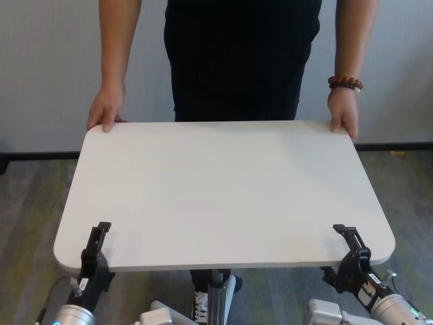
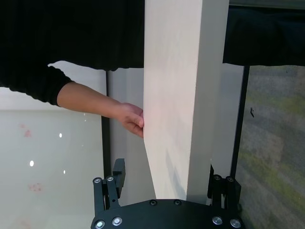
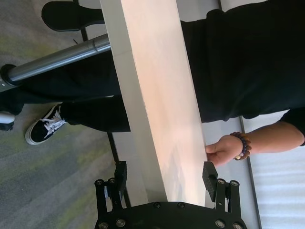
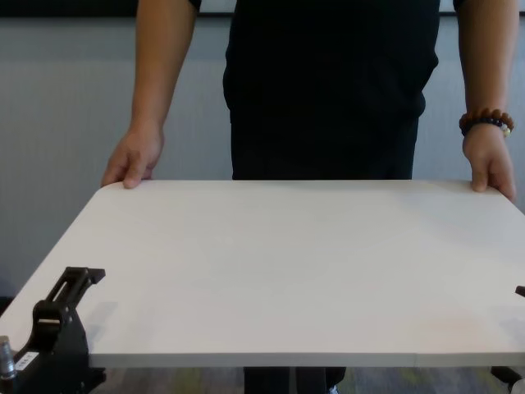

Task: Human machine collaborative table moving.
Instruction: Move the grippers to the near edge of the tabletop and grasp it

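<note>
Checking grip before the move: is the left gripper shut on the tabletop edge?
No. The left gripper straddles the table near edge, a finger on each face.

We see a matt, smooth white tabletop (image 1: 223, 193) filling the centre of the head view, its post (image 3: 57, 59) of brushed metal at upper left of the right wrist view. At the bottom corners, matt black grippers (image 1: 95, 252) (image 1: 352, 252) look like hard plastic. The person's black cloth T-shirt (image 1: 237, 54) fills top centre; glossy brown beads (image 1: 345, 83) circle one wrist.
</note>
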Robot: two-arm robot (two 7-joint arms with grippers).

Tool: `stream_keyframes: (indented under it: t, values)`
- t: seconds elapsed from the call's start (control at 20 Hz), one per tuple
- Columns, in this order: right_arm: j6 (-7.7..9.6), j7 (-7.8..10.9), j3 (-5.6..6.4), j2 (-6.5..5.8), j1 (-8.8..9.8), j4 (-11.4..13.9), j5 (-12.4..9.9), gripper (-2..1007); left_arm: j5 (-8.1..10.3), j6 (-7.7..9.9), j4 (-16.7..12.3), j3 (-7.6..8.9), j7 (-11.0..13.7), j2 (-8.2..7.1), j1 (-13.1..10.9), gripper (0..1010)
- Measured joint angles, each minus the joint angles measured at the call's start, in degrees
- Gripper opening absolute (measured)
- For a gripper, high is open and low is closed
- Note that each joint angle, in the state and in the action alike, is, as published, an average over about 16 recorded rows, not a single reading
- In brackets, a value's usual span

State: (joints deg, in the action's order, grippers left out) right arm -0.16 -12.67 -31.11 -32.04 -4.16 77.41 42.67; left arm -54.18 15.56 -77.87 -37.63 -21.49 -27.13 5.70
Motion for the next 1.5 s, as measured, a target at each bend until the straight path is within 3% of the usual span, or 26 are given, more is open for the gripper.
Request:
stream_keyframes:
  t: [0.75,1.5]
  values:
    - [-0.31,1.47,1.04,1.50,-0.06,-1.05,1.50,1005,-1.04,-0.35,2.74,1.68,0.36,1.91,-0.41,1000]
    - [-1.21,1.88,1.98,2.72,-0.38,-1.99,3.01,1005,-0.73,-2.99,4.57,3.57,-0.14,3.20,-0.59,1000]
